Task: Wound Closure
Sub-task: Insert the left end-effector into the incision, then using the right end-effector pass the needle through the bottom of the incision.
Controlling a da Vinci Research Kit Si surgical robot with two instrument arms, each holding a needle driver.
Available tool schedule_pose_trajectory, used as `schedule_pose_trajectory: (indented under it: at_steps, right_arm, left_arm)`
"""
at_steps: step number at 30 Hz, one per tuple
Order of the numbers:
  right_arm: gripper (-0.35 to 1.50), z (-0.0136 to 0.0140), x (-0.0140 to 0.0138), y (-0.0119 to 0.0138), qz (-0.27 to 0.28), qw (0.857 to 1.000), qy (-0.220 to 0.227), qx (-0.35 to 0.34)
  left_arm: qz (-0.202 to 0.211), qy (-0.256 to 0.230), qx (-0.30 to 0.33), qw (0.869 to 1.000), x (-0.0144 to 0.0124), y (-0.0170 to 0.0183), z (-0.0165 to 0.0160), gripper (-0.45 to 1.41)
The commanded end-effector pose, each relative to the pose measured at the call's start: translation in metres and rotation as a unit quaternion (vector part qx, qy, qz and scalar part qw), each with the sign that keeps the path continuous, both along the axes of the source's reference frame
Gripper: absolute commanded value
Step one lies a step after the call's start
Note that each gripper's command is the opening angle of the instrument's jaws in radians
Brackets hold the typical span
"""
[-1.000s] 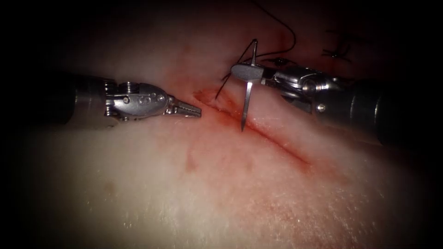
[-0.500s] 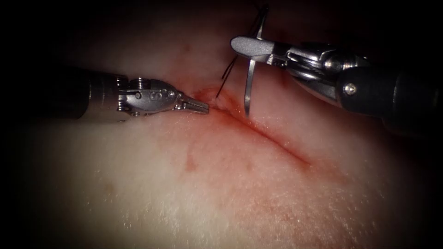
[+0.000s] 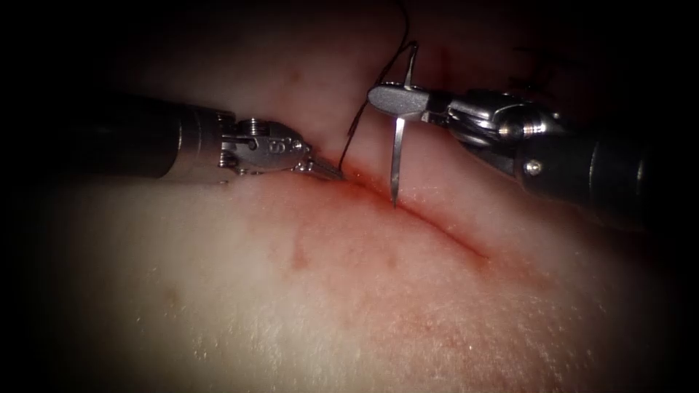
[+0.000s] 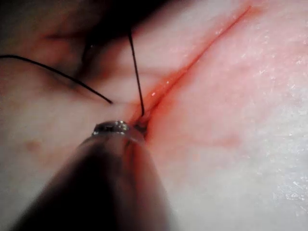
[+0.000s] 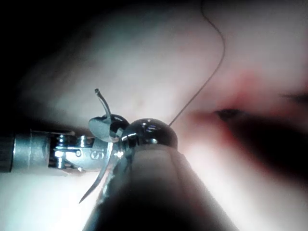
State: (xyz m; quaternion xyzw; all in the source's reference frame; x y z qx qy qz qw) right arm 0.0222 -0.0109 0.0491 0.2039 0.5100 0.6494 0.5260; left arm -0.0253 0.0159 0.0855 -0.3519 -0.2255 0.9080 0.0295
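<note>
The cut runs slantwise across the tissue, with red fluid along it. My right tool is shut on the curved needle, gripping it nearer its tail end. The needle stands almost upright and its point hangs over the cut, clear of the tissue. Dark thread runs from the needle's tail down into the cut's upper end. My left tool lies on the cut's left side, shut and holding nothing, its tip against the tissue beside that thread. The right wrist view shows the needle and the left tool.
The left wrist view has the thread rising from the red cut, with a second strand lying across the tissue. A faint reddish stain marks the tissue left of the cut. Dark stitches sit dimly behind the right tool.
The right tool rose with the needle, then came back down, bringing the point over the cut. The left tool slid right to the cut's upper end.
</note>
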Motion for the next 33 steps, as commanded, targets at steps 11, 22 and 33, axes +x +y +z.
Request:
schedule_pose_trajectory:
  at_steps: [11, 22, 33]
  right_arm:
    - [-0.35, 0.0076, 0.0054, -0.0015, 0.021, 0.991, -0.117, -0.059]
    - [-0.35, 0.0123, 0.0056, -0.0012, 0.03, 0.971, -0.206, -0.115]
    - [-0.35, 0.0151, 0.007, -0.0018, 0.038, 0.933, -0.284, -0.218]
  left_arm:
    - [0.089, 0.089, 0.024, 0.992, -0.0004, 0.0003, 0.0029, -0.27]
    - [0.106, 0.107, 0.039, 0.988, -0.0002, -0.0005, 0.0014, 0.66]
    - [0.097, 0.101, 0.04, 0.989, -0.0001, -0.0007, 0.0003, 0.09]
